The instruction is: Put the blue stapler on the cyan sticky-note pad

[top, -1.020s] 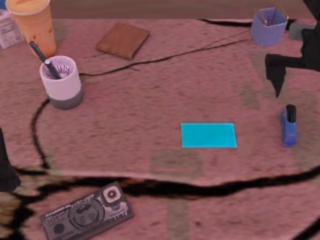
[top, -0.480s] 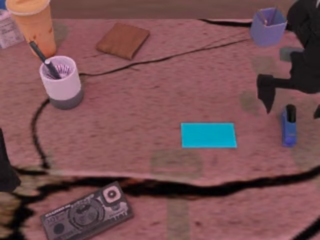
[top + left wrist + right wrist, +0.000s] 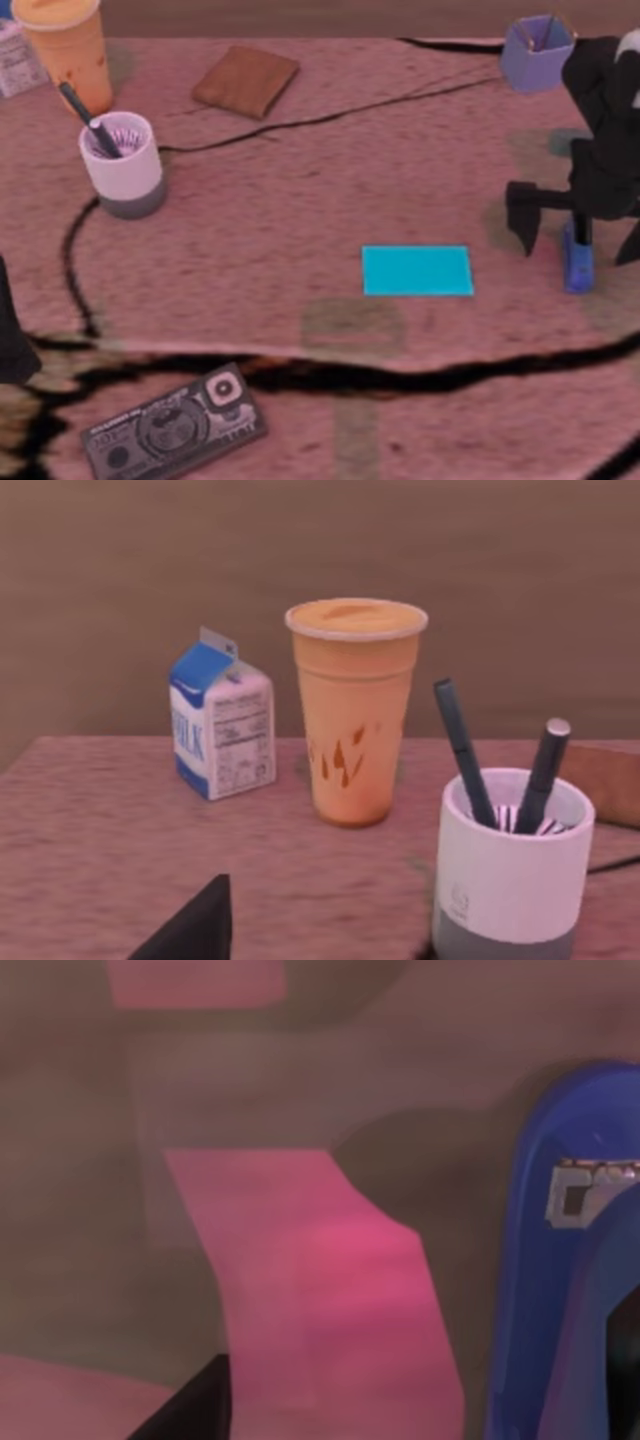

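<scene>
The right hand [image 3: 578, 232], fingers spread wide and released, hangs over the blue stapler [image 3: 577, 262] at the tabletop's [image 3: 300, 200] 3 o'clock edge. The cyan sticky-note pad [image 3: 417, 271] lies flat near it, at the stapler's 9 o'clock, apart. The left arm sits parked at the 8 o'clock edge.

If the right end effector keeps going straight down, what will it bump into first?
Most likely the stapler: the right end effector hangs open right over it, fingers either side. Its height above it is unclear.
</scene>
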Robot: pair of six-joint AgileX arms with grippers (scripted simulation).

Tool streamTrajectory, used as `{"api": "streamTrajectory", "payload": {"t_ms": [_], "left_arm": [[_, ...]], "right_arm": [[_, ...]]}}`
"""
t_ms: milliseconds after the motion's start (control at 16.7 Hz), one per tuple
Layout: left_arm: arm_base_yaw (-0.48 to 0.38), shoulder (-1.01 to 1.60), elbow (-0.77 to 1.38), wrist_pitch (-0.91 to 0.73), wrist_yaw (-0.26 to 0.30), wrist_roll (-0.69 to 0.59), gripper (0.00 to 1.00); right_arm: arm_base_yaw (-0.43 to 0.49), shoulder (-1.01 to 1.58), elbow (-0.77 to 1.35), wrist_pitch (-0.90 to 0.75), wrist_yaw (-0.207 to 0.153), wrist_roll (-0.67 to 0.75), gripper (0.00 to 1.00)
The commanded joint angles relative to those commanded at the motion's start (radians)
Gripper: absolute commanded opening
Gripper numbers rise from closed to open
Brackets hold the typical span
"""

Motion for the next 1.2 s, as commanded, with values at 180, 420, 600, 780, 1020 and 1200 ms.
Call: {"api": "streamTrajectory", "payload": {"t_ms": [180, 420, 600, 780, 1020, 1200], "left_arm": [[0.000, 0.000, 0.000, 0.000, 0.000, 0.000, 1.00], [0.000, 0.000, 0.000, 0.000, 0.000, 0.000, 1.00], [0.000, 0.000, 0.000, 0.000, 0.000, 0.000, 1.00], [0.000, 0.000, 0.000, 0.000, 0.000, 0.000, 1.00], [0.000, 0.000, 0.000, 0.000, 0.000, 0.000, 1.00], [0.000, 0.000, 0.000, 0.000, 0.000, 0.000, 1.00]], "right_arm": [[0.000, 0.000, 0.000, 0.000, 0.000, 0.000, 0.77], [0.000, 0.000, 0.000, 0.000, 0.000, 0.000, 0.47], [0.000, 0.000, 0.000, 0.000, 0.000, 0.000, 0.25], [0.000, 0.000, 0.000, 0.000, 0.000, 0.000, 0.02], [0.000, 0.000, 0.000, 0.000, 0.000, 0.000, 0.00], [0.000, 0.000, 0.000, 0.000, 0.000, 0.000, 0.00]]}}
